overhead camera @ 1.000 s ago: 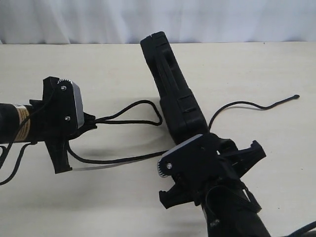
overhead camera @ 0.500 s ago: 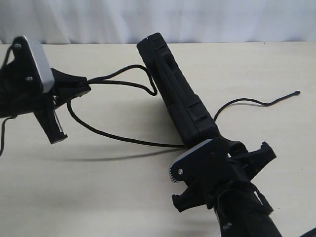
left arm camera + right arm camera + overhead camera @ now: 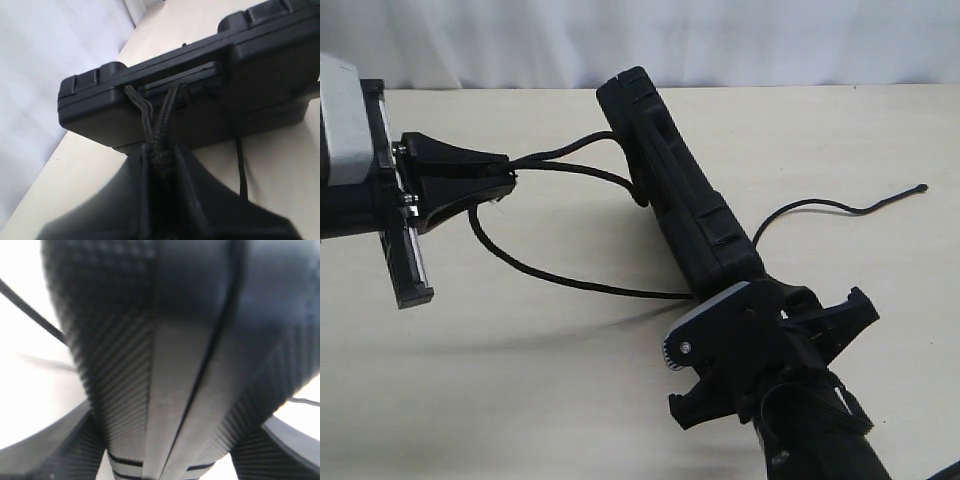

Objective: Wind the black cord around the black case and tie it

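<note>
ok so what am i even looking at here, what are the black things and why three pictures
It's a robot with two arms, each ending in a gripper, which is a two-fingered clamp. The wide picture comes from a camera off the arms, looking over a pale table. The other two come from a camera on each wrist, looking along the fingers, so everything looms close.

The left gripper is shut on a doubled stretch of the black cord, which runs across to the black case. The right gripper clamps the end of the case nearest the camera and holds it on its edge. In that arm's wrist picture the case fills the frame. The rest of the cord lies on the table, with its knobbed tip off to the right.
</note>
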Tool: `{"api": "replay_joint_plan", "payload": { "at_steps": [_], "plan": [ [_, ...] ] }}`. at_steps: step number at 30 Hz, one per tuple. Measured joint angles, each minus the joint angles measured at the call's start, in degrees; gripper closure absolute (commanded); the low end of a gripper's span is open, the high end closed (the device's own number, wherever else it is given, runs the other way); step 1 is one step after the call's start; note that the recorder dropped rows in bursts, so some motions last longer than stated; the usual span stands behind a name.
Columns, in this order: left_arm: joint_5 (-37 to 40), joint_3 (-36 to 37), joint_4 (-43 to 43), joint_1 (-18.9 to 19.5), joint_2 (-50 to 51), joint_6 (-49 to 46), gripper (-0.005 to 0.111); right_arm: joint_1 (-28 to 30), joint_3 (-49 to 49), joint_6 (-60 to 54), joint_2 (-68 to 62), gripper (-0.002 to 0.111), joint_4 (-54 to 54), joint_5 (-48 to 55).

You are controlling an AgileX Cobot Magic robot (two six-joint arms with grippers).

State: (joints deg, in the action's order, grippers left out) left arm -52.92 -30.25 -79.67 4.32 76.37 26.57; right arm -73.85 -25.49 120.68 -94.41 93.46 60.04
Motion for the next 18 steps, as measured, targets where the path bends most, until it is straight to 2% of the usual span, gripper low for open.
{"api": "replay_joint_plan", "payload": {
  "at_steps": [7, 18],
  "plan": [
    [-3.3, 0.0, -2.9, 4.0, -2.9, 5.1, 0.107, 0.0, 0.0, 0.0, 0.0, 0.104, 0.0, 0.0],
    [-4.8, 0.0, -6.6, 4.2, 0.9, 10.7, 0.107, 0.0, 0.0, 0.0, 0.0, 0.104, 0.2, 0.0]
  ]
}}
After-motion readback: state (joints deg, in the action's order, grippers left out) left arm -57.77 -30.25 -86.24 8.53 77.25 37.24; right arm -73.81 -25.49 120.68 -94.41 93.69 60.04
